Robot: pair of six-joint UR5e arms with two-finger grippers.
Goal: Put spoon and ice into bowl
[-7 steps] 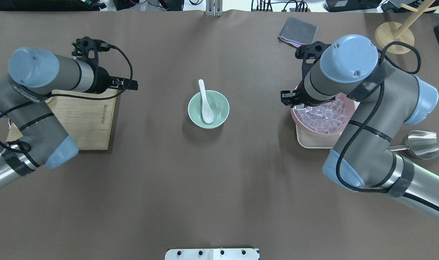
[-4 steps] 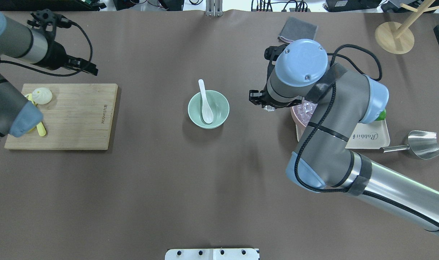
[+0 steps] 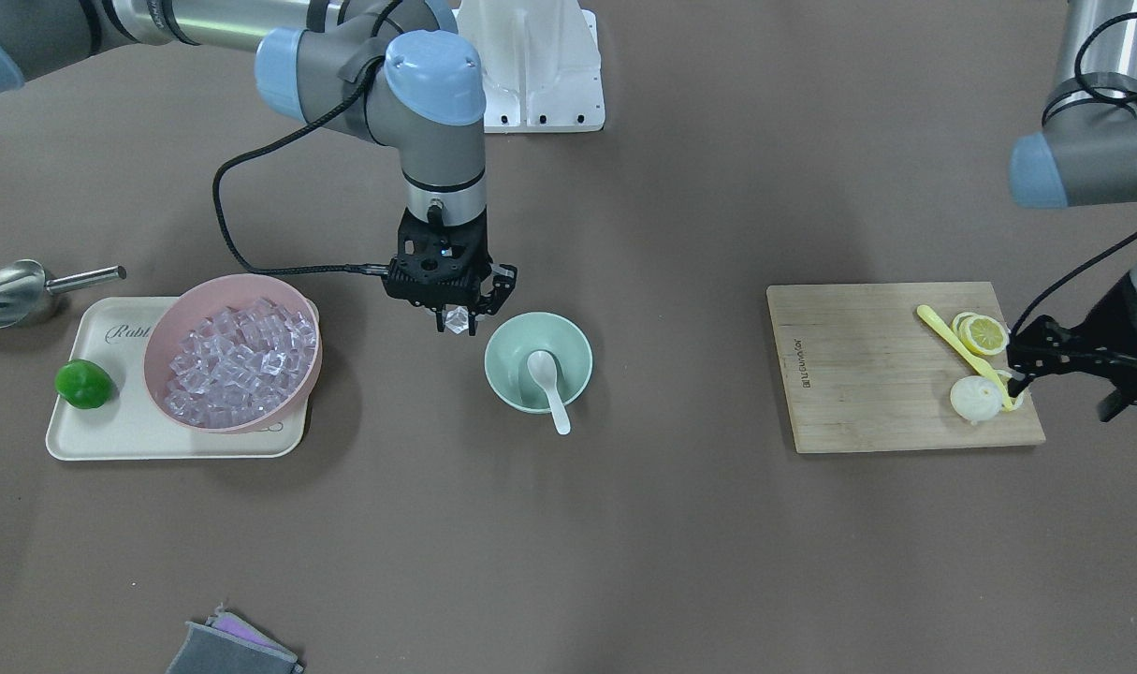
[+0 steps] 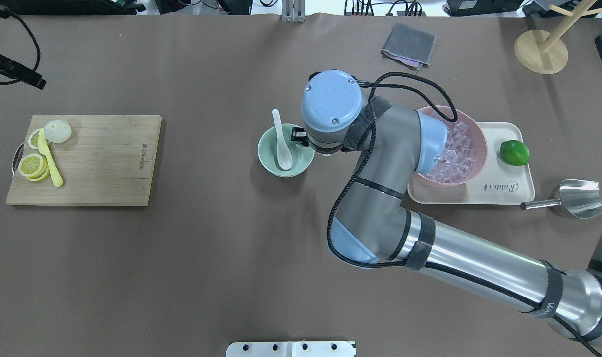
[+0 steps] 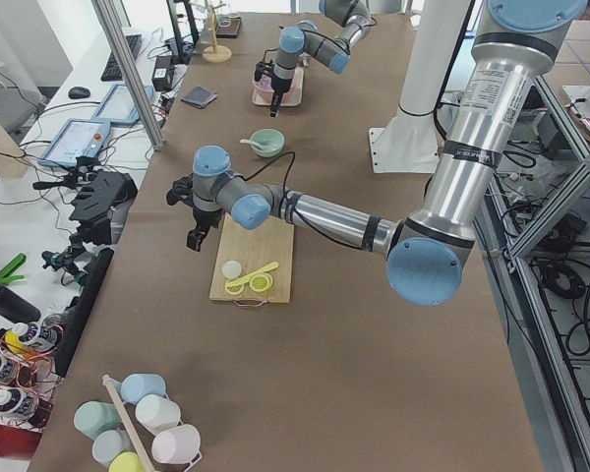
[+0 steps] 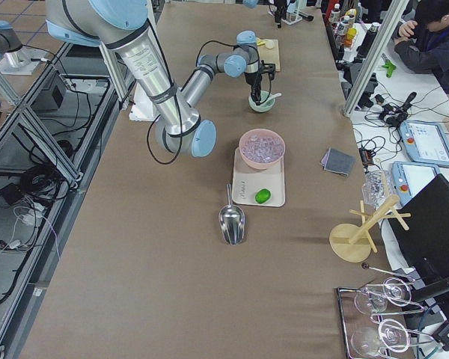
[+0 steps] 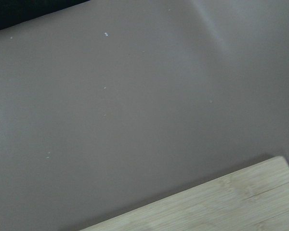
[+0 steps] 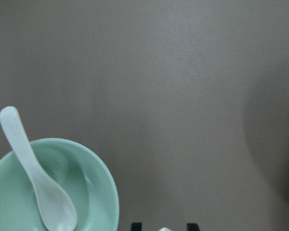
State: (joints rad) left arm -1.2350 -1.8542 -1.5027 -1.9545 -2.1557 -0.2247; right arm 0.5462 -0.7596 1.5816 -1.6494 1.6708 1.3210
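The mint-green bowl (image 3: 505,339) stands mid-table with the white spoon (image 3: 549,379) lying in it, scoop down and handle over the rim; both also show in the overhead view, bowl (image 4: 304,153) and spoon (image 4: 281,141). My right gripper (image 3: 458,325) is shut on one clear ice cube (image 3: 456,320) and holds it above the table, just beside the bowl's rim on the pink bowl's side. In the right wrist view the bowl (image 8: 103,187) lies left of the fingertips. My left gripper (image 3: 1064,395) is open and empty, off the cutting board's outer end.
A pink bowl (image 3: 231,279) full of ice cubes sits on a cream tray (image 3: 109,432) with a lime (image 3: 84,384). A metal scoop (image 3: 7,285) lies beyond the tray. The cutting board (image 3: 867,374) holds lemon slices and a yellow utensil. A grey cloth (image 3: 236,651) lies apart.
My right arm swung from over the pink bowl across to the green bowl's edge, carrying an ice cube. My left arm drew back from the cutting board toward the table's far left.
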